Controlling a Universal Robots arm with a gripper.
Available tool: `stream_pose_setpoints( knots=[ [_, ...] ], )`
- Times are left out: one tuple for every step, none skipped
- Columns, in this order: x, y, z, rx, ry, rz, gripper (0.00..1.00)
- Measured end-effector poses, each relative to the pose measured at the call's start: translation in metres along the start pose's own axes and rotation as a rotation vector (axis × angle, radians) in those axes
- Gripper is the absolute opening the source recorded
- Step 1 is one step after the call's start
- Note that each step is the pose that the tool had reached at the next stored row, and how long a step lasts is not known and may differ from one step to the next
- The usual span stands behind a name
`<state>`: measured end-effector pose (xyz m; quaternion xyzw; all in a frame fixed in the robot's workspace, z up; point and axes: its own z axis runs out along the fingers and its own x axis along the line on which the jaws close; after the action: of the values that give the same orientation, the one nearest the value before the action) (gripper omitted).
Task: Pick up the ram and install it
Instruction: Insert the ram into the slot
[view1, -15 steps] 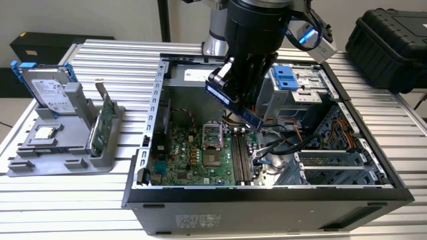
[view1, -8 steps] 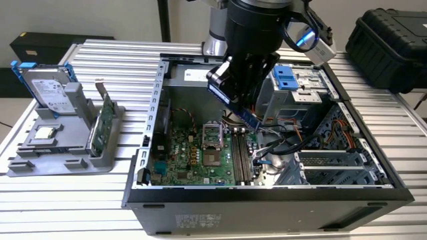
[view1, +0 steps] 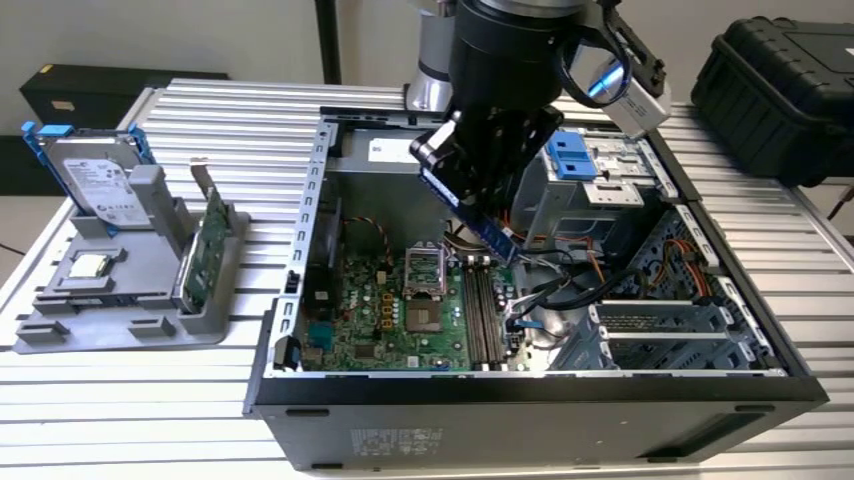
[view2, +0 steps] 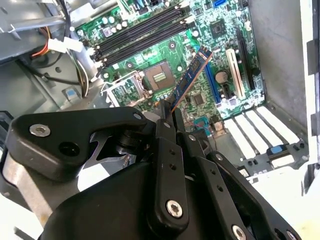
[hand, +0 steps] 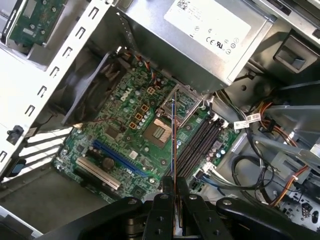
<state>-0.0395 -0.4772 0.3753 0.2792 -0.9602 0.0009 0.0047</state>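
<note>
The exterior view's top edge cuts off the arm (view1: 514, 60), and the gripper (view1: 458, 188) hides part of the ram (view1: 493, 234). The black carrying case (view1: 781, 85) at the exterior view's right runs off the frame. In the first wrist view the ram (hand: 173, 140) is edge-on, its faces hidden.

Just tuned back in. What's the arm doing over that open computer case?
The gripper is shut on the ram, gripping it near the middle and holding it in the air, tilted, over the motherboard inside the open computer case. The ram is not seated: the memory slots look empty. On the exterior view's left, the hard drive and the green card stand in a grey holder on the table.
</note>
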Motion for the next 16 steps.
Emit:
stream_pose_setpoints(
  knots=[
    [0.0, 0.0, 0.0001, 0.0, 0.0, 0.01, 0.0],
    [0.0, 0.0, 0.0001, -0.0002, -0.0001, 0.02, 0.0],
    [0.0, 0.0, 0.0002, -0.0003, -0.0001, 0.03, 0.0],
    [0.0, 0.0, 0.0002, -0.0003, -0.0001, 0.04, 0.0],
    [0.0, 0.0, 0.0003, -0.0004, -0.0001, 0.05, 0.0],
    [0.0, 0.0, 0.0004, -0.0005, -0.0001, 0.059, 0.0],
    [0.0, 0.0, 0.0004, -0.0006, -0.0001, 0.069, 0.0],
    [0.0, 0.0, 0.0005, -0.0009, -0.0002, 0.077, 0.0],
    [0.0, 0.0, 0.0006, -0.0014, -0.0005, 0.085, 0.0],
    [-0.0001, 0.0, 0.0007, -0.002, -0.0008, 0.093, 0.0],
    [-0.0001, 0.0, 0.0008, -0.0024, -0.001, 0.102, 0.0],
    [-0.0001, -0.0001, 0.0008, -0.0027, -0.0012, 0.11, 0.0],
    [-0.0001, -0.0001, 0.0008, -0.003, -0.0013, 0.118, 0.0],
    [-0.0002, -0.0001, 0.0008, -0.0033, -0.0014, 0.128, 0.0],
    [-0.0002, -0.0001, 0.0009, -0.0036, -0.0015, 0.137, 0.0],
    [-0.0002, -0.0001, 0.0009, -0.0036, -0.0015, 0.149, 0.0]
  ],
)
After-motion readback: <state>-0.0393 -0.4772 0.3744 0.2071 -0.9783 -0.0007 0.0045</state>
